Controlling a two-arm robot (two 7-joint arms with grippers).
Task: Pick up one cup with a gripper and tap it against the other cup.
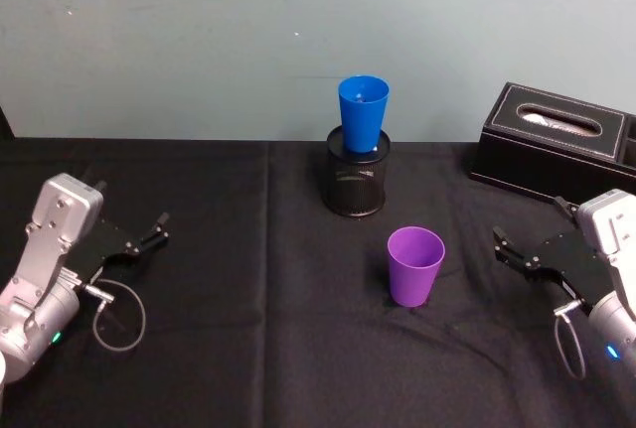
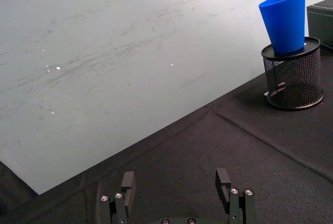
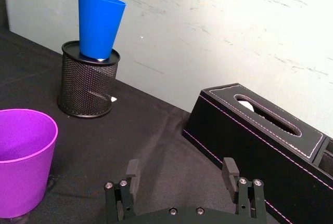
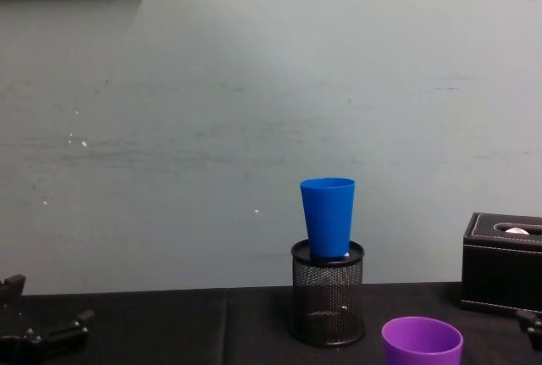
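Pale grey-green wall [image 1: 199,41], scuffed, behind a tabletop [image 1: 248,349] covered in black cloth. We log the layout as follows.

The blue cup [image 1: 363,110] stands upright, mouth up, with its base resting on the closed top of an upturned black mesh pen holder [image 1: 357,182]. The holder sits near the far edge of the tabletop, a little right of its middle. The purple cup [image 1: 414,265] stands upright on the cloth by itself, mouth up. It is toward the near edge from the holder and slightly further right, apart from both holder and blue cup. A black tissue box [image 1: 552,145] with pale stitching occupies the far right corner, a white tissue showing in its slot.

The left gripper [image 1: 156,231] is low by the left edge, pointing inward toward the middle. Its fingers [image 2: 127,182] are spread wide with bare cloth between them, and they hold nothing. The right gripper [image 1: 502,249] is by the right edge, on the near side of the tissue box, pointing toward the purple cup, near it but not touching. Its fingers [image 3: 229,169] are likewise spread apart and grip nothing. In the right wrist view we note the purple cup off to one side of the gap, not between the fingers. Neither cup is touched by a gripper.
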